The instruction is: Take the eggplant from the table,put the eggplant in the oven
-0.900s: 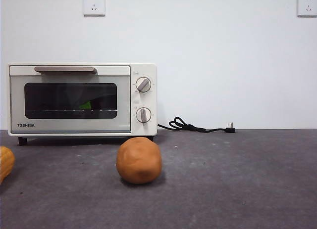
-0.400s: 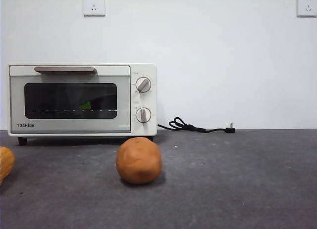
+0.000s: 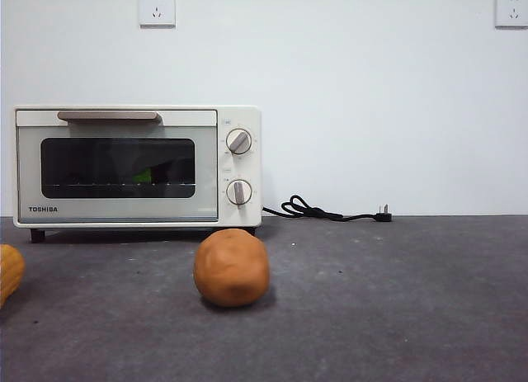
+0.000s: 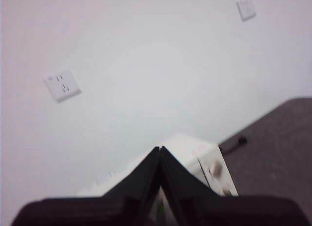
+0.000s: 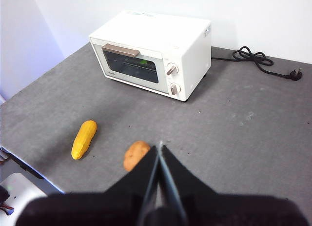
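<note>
2 grippers raised and pinched shut, empty: left gripper (image 4: 160, 149), right gripper (image 5: 160, 145). Eggplant (image 3: 143, 176) behind closed oven (image 3: 136, 167) door at tabletop (image 3: 396, 299) rear-left. Orange ball (image 3: 232, 267) central; wide bare tabletop rightward to cord (image 3: 326, 211).

Standing behind everything, a plain white wall (image 3: 371, 93), evenly lit and casting no hard shadows. Carrying two white power sockets high up: the left socket (image 3: 157, 7) and the right socket (image 3: 511, 8) at the picture's edge. Meeting the dark grey speckled bench (image 3: 396, 299) along a straight line. Lying at that line, a black power cord (image 3: 326, 210), coiled, its plug resting unplugged on the bench.
</note>
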You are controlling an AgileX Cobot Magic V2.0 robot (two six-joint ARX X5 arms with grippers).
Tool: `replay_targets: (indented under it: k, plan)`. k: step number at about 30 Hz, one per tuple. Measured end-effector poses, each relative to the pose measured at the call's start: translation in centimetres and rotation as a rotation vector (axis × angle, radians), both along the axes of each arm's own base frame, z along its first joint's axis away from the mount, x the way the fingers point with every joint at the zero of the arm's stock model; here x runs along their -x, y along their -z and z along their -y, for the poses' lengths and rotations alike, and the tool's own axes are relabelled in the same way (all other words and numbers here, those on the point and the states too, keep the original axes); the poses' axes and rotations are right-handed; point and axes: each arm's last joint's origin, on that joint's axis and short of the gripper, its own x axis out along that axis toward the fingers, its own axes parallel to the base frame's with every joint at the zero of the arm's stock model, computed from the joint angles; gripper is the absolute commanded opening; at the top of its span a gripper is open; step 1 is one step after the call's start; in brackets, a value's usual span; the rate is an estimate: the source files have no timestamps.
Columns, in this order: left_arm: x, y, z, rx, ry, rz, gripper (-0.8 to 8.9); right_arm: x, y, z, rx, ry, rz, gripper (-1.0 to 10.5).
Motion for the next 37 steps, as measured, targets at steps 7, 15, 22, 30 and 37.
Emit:
replay_targets:
  k: [7, 15, 22, 30, 37]
  plan:
    - [-2.5, 9.5, -0.4, 0.019, -0.011, -0.178, -0.04, 0.0, 0.0, 0.0, 0.0, 0.0, 0.0, 0.0]
    - [-3.6, 15.4, -0.9, 0.041, -0.125, -0.267, -0.04, 0.0, 0.0, 0.0, 0.001, 0.0, -0.001, 0.0]
    - [-4.4, 18.2, -1.1, 0.091, -0.232, -0.36, -0.04, -0.1, 0.0, -0.1, 0.003, 0.0, -0.003, 0.0]
    - [-4.9, 20.3, -1.1, 0.144, -0.315, -0.427, -0.04, -0.2, 0.0, -0.2, 0.005, 0.0, -0.005, 0.0]
    - [-5.0, 21.1, -0.9, 0.169, -0.3, -0.456, -0.04, -0.2, 0.0, -0.2, 0.006, 0.002, -0.005, 0.0]
